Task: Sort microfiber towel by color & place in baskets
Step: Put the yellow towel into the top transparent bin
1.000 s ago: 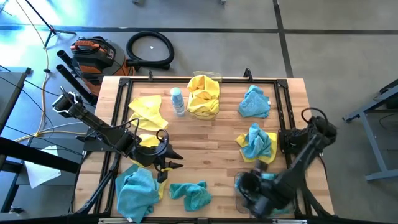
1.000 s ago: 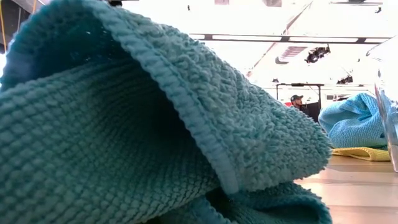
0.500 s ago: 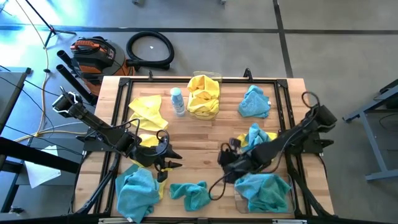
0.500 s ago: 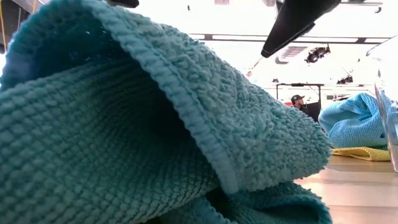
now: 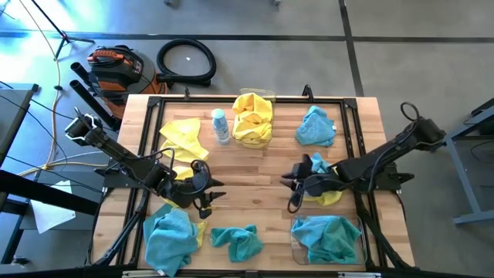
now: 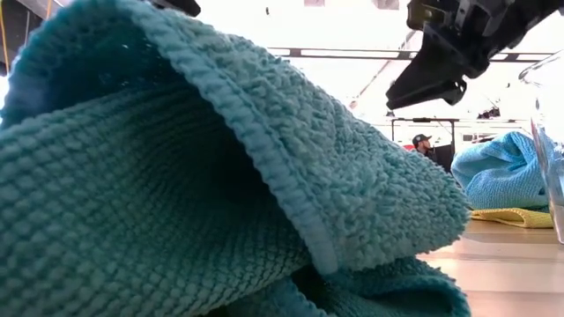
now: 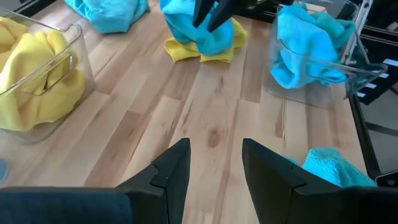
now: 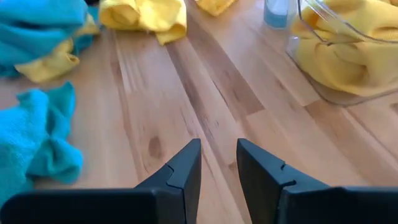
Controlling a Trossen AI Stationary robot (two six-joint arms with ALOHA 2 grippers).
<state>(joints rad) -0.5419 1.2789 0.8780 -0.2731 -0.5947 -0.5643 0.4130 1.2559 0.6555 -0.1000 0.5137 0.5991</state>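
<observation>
Yellow towels fill the clear far basket (image 5: 253,117). A teal towel (image 5: 324,238) lies in the clear near-right basket (image 5: 296,249). Loose on the table are yellow towels (image 5: 181,139) at far left, a teal towel (image 5: 315,126) at far right, a teal towel on a yellow one (image 5: 320,176) at the right, a teal towel (image 5: 235,241) at the near middle, and a teal-and-yellow pile (image 5: 171,239) at near left. My left gripper (image 5: 210,193) stands open above bare wood left of centre. My right gripper (image 5: 293,182) is open by a narrow gap above bare wood, beside the teal-on-yellow pile.
A small white-and-blue bottle (image 5: 220,125) stands left of the far basket. A black frame (image 5: 151,139) runs along the table's edges. In the low view a teal towel (image 6: 176,176) lies right before the camera and hides most of the table.
My right gripper has swung from above the near-right basket toward the table's middle, then on toward the far edge, and has come lower. The teal towel, which its arm hid before, now shows lying in that basket. My left gripper has turned a little in place.
</observation>
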